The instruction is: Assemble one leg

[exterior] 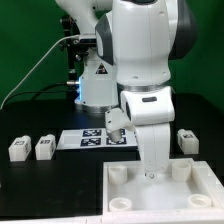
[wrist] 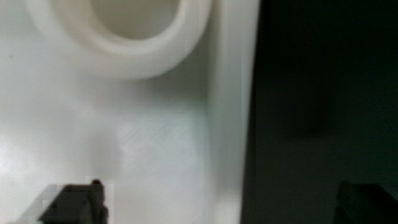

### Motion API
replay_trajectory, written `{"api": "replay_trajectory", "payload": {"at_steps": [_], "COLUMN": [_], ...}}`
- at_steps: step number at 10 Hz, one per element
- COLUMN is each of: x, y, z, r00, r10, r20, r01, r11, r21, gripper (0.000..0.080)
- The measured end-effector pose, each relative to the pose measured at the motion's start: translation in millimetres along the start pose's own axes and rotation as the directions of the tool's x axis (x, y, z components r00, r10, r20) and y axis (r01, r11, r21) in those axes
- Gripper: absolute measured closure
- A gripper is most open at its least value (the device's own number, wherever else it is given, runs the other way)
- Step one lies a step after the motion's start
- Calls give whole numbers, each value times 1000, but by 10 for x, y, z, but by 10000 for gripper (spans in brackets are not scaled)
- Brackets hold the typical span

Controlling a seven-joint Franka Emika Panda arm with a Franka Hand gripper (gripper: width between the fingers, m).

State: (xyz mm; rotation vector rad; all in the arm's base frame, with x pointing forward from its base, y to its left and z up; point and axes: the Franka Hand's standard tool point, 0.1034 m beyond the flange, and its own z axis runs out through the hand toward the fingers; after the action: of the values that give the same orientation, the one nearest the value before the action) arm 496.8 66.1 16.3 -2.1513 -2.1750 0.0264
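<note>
Two white legs lie on the black table at the exterior view's left, and a third leg lies at the right. Another small white block stands beside the marker board. My gripper is down at the far edge of the large white panel, between its corner sockets. In the wrist view the gripper is open and empty. Its dark fingertips stand wide apart across the panel's edge, with a round socket ahead. No leg shows in the wrist view.
The marker board lies flat behind the panel. The robot's base and cables stand at the back. Black table lies beside the panel's edge.
</note>
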Motion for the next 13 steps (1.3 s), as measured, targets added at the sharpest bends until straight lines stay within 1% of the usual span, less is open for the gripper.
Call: {"api": "replay_trajectory", "payload": {"at_steps": [2, 3, 4, 5, 6, 7, 8, 9, 10, 11, 12, 13], "x": [-14, -30, 2, 59, 161, 287, 417, 545, 677, 814, 918, 965], "y": [5, 2, -44, -88, -153, -222, -266, -301, -321, -304, -329, -351], "z": [-25, -142, -245, -323, -402, -442, -449, -445, -448, -478, -468, -440], "r00": [1000, 1000, 998, 988, 974, 942, 845, 753, 616, 483, 321, 219], "r10": [3, 22, 64, 153, 226, 336, 535, 658, 787, 875, 946, 975], "r20": [1, 5, 10, 10, 10, 5, -14, -22, -30, -41, -43, -38], "r01": [-3, -22, -64, -153, -226, -336, -535, -658, -788, -876, -947, -975], "r11": [1000, 1000, 998, 988, 974, 941, 844, 752, 616, 483, 322, 221], "r21": [-4, -19, -22, -28, -32, -36, -35, -31, -16, -7, 13, 26], "gripper": [151, 151, 151, 151, 151, 151, 151, 151, 151, 151, 151, 151]}}
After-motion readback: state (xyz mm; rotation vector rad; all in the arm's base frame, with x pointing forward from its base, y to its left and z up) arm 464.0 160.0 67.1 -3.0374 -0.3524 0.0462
